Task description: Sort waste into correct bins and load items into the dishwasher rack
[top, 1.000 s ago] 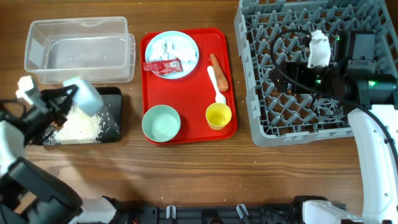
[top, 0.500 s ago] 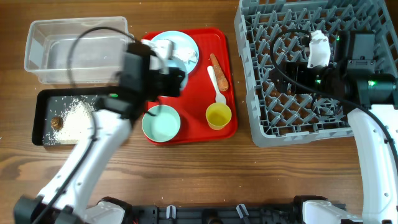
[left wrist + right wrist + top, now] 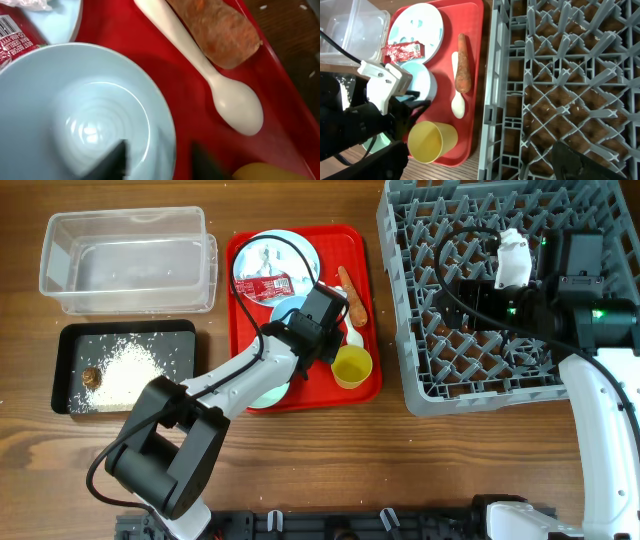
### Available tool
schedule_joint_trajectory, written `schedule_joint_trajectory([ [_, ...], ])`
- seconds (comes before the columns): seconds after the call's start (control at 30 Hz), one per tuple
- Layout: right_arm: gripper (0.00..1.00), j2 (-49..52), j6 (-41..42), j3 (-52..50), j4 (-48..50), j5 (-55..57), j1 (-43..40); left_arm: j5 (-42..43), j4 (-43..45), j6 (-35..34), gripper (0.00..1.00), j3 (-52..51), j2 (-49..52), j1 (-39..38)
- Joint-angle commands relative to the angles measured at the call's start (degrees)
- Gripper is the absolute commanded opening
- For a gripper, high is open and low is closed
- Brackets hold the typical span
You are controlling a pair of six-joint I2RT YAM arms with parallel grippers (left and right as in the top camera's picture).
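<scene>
My left gripper (image 3: 318,320) is opening at the rim of a pale bluish-white bowl (image 3: 293,310) and releases it on the red tray (image 3: 300,400). In the left wrist view one finger is inside the bowl (image 3: 90,115) and one outside. The white spoon (image 3: 353,330), orange carrot (image 3: 350,292) and yellow cup (image 3: 352,366) lie to its right. The pale blue plate (image 3: 290,248) carries the red-and-white wrapper (image 3: 262,286) and crumpled paper (image 3: 266,256). The mint-green bowl (image 3: 262,392) is partly under my arm. My right gripper (image 3: 480,167) is open and empty above the grey rack (image 3: 560,350).
The clear tub (image 3: 128,260) stands at the back left. In front of it the black tray (image 3: 180,330) holds white grains (image 3: 128,370) and a small brown lump (image 3: 92,377). The right arm's cable crosses the rack.
My left arm swung right from above the black tray to the red tray, carrying the bowl. The right arm has not moved.
</scene>
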Motion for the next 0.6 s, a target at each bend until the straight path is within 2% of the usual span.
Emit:
schedule_joint_trajectory([
  [0.0,0.93,0.44,-0.59,1.03,0.59,0.44,0.20,-0.90,-0.22,0.52,0.75,0.70,-0.76,-0.31],
  [0.07,0.94,0.44,-0.61,1.03,0.61,0.44,0.20,-0.85,-8.00,-1.29,0.82,6.38,-2.86,-0.17],
  [0.17,0.94,0.44,-0.59,1.03,1.01,0.42,0.20,-0.92,-24.55,-1.60,0.84,23.89,-3.32,1.40],
  [0.2,0.94,0.44,-0.59,1.03,0.98,0.44,0.20,-0.92,-26.58,-1.64,0.86,27.41,-3.32,2.34],
  [0.3,0.94,0.44,-0.61,1.03,0.83,0.44,0.20,-0.85,-26.91,-7.26,0.90,35.30,-2.89,9.09],
  [0.37,0.94,0.44,-0.59,1.03,1.05,0.42,0.20,-0.55,-26.43,-7.19,0.95,40.48,1.03,15.72],
  [0.47,0.94,0.44,-0.57,1.03,0.94,0.42,0.20,3.65,-26.23,-3.96,0.99,48.65,13.68,21.75],
  [0.57,0.94,0.44,-0.59,1.03,0.90,0.44,0.20,3.63,-23.58,-0.90,0.99,48.76,21.55,22.12],
])
